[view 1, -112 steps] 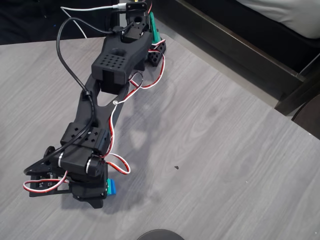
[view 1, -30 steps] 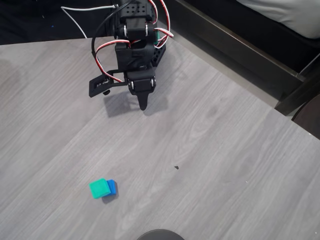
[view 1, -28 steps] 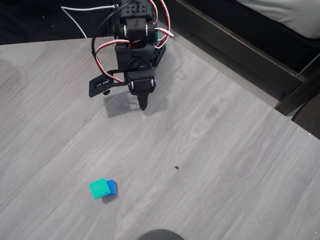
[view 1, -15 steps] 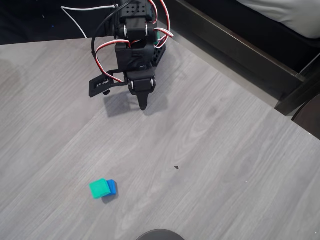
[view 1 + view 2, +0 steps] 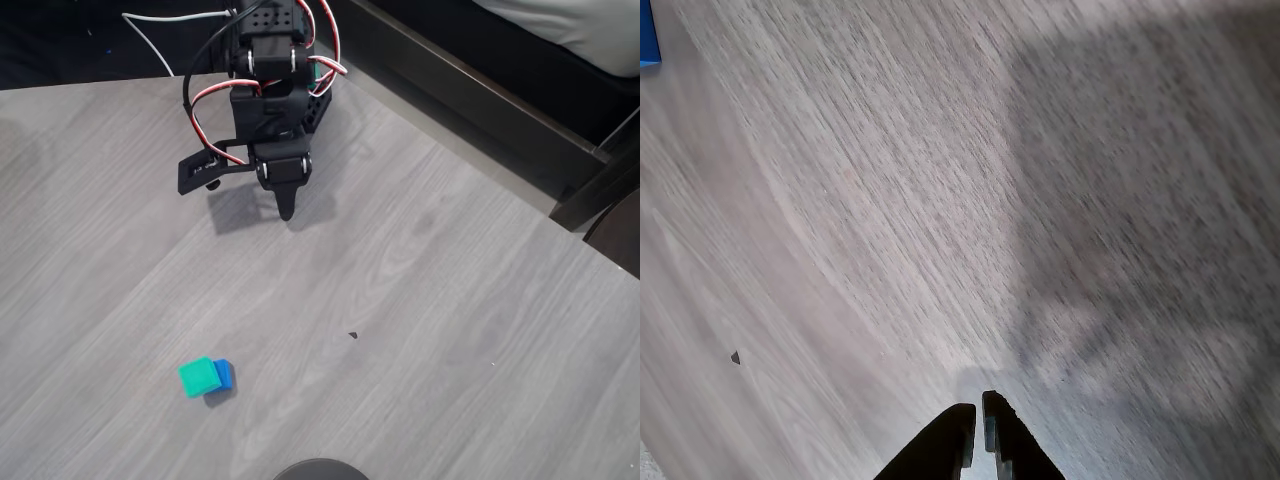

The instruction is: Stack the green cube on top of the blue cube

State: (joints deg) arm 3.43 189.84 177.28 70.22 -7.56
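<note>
Arm moved, now folded back, gripper [image 5: 287, 210] closed

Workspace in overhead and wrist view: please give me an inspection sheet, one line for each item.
Surface: grey wood-grain table, one small dark speck.
Job's things: green cube sits on the blue cube, shifted sideways so blue shows beside it.
Clutter: nothing seen.
Claw: claw shut, empty, far from the cubes.
Cables: red-white wires and a black cable on the arm.
Surroundings: dark frame beyond the table edge.
</note>
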